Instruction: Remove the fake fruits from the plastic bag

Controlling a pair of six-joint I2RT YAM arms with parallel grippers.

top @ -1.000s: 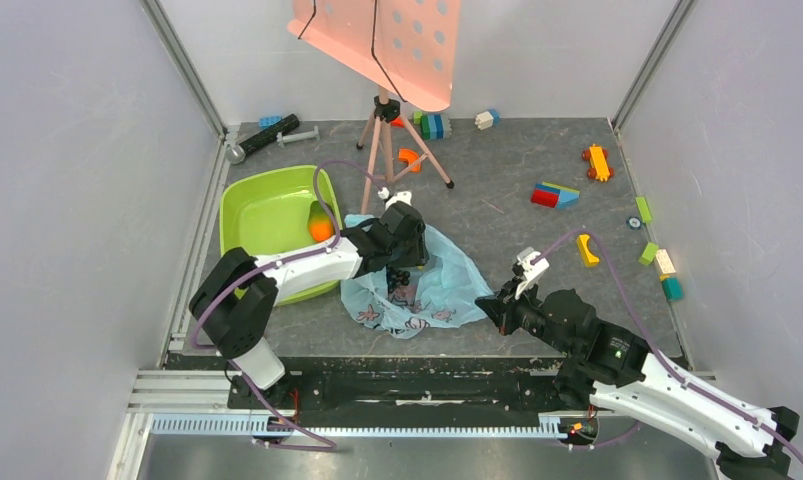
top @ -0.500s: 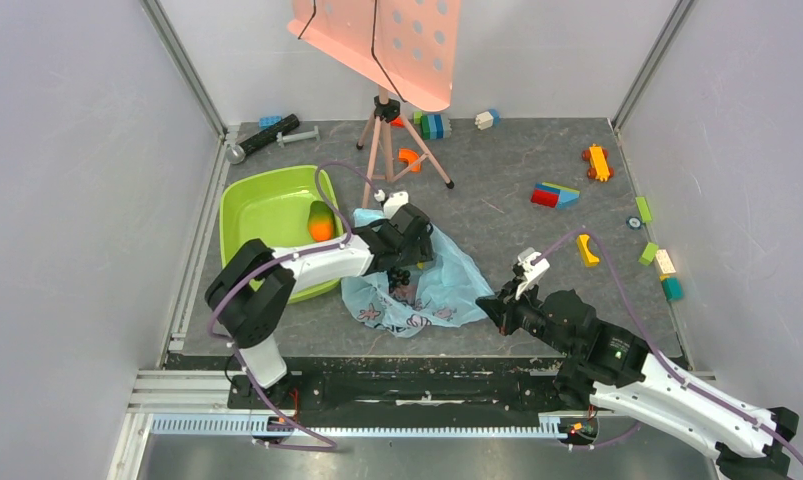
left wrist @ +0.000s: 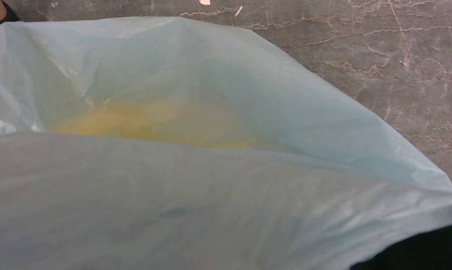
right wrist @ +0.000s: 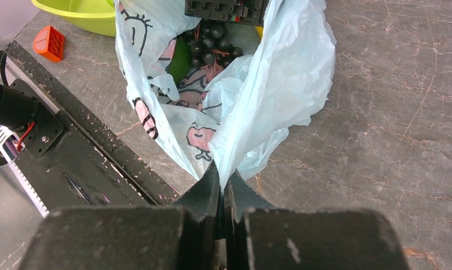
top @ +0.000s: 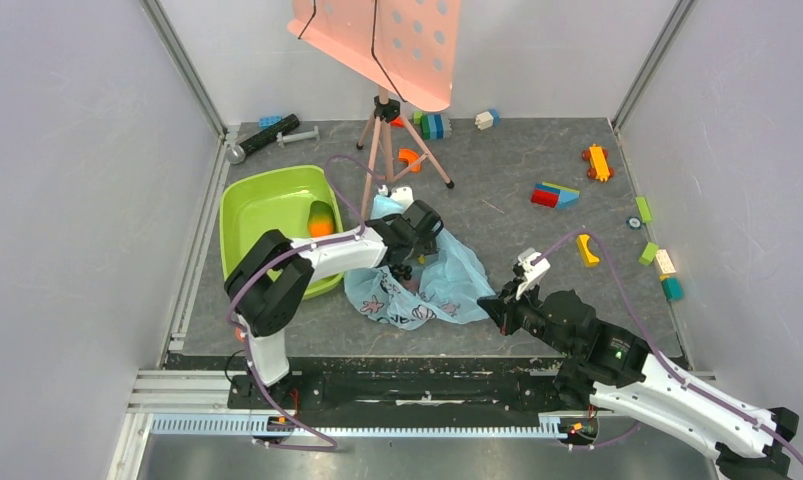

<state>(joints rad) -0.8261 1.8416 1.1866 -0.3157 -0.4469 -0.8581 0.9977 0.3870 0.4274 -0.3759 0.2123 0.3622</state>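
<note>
Grey marbled tabletop (top: 517, 240) is carrying the plastic bag (top: 447, 280), thin, crinkly, pale blue with pink cartoon figures, beside a lime tub (top: 267, 215). Inside, fake fruits (right wrist: 212, 48) are showing: dark grapes, something green. The right gripper (right wrist: 223, 177) is pinching its edge tight; the left gripper (top: 417, 240) is hovering at its mouth, spread impossible to tell.

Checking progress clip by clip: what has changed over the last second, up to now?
The left arm swung rightward, its wrist reaching farther over the plastic bag, whose far edge bunched up toward the tripod. Nothing was visibly taken hold of or let go. Unchanged: the right fingers pinch the bag's near corner, and one fruit lies in the green tub.
</note>
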